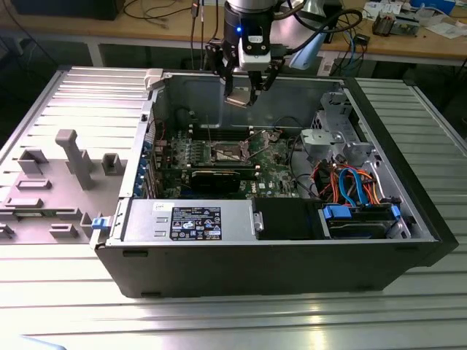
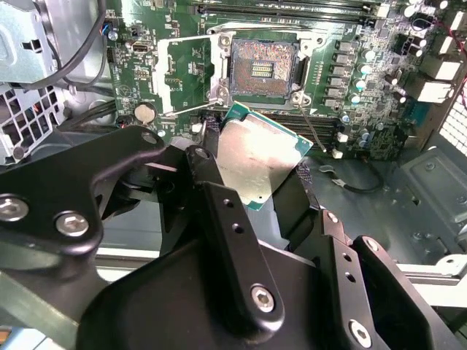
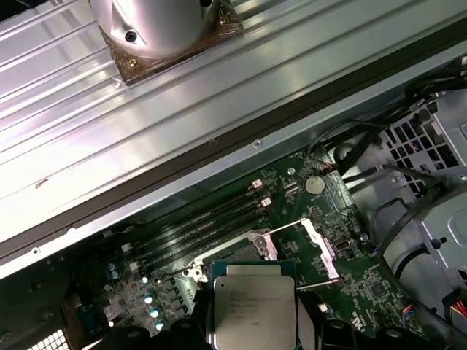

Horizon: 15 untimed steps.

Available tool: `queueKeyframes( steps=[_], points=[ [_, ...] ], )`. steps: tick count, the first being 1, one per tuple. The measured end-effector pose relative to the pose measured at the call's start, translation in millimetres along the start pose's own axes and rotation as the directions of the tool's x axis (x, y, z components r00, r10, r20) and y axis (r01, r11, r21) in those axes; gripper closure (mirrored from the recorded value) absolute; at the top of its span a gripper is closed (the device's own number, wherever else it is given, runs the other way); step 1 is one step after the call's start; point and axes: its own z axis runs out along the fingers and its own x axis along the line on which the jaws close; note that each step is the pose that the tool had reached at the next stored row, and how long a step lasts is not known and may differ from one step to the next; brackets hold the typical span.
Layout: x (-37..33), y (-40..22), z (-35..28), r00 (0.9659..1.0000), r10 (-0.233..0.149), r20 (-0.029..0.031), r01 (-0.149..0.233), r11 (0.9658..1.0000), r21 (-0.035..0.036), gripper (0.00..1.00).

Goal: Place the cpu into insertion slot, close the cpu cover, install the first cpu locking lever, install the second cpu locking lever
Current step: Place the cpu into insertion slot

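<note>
My gripper (image 1: 244,93) is shut on the cpu (image 1: 239,99), a flat square chip with a dull silver top, and hangs above the open computer case. Both wrist views show the cpu (image 2: 259,154) (image 3: 252,305) clamped by its edges between the black fingers (image 2: 219,197). Below it on the green board lies the insertion slot (image 2: 263,68) (image 1: 226,152), uncovered, its dark centre showing. The cpu cover (image 2: 182,67) (image 3: 319,246) stands swung open beside the slot. Thin metal locking levers (image 2: 312,127) stick up at the slot's sides.
A silver labelled power supply (image 1: 208,221) fills the case's front. A drive cage (image 1: 343,138) with blue and orange cables (image 1: 350,182) sits at the exterior view's right. Long memory slots (image 3: 204,222) run beside the socket. A grey fixture plate (image 1: 66,171) lies outside the case.
</note>
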Motion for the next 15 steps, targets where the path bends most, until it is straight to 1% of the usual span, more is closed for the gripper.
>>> queueKeyframes(
  steps=[4,8,11,12,15],
  points=[
    [0.0,0.0,0.0,1.0,0.001,0.0001,-0.001,1.0,-0.0001,0.46],
    [0.1,-0.1,0.0,0.9999,0.014,0.0012,-0.014,0.9999,-0.0004,0.46],
    [0.1,-0.1,0.1,0.9993,0.037,0.0033,-0.037,0.9993,-0.001,0.46],
    [0.1,-0.1,0.1,0.9985,0.054,0.0048,-0.054,0.9985,-0.0015,0.46],
    [0.1,-0.1,0.2,0.9968,0.079,0.0069,-0.079,0.9969,-0.0023,0.46]
  ],
)
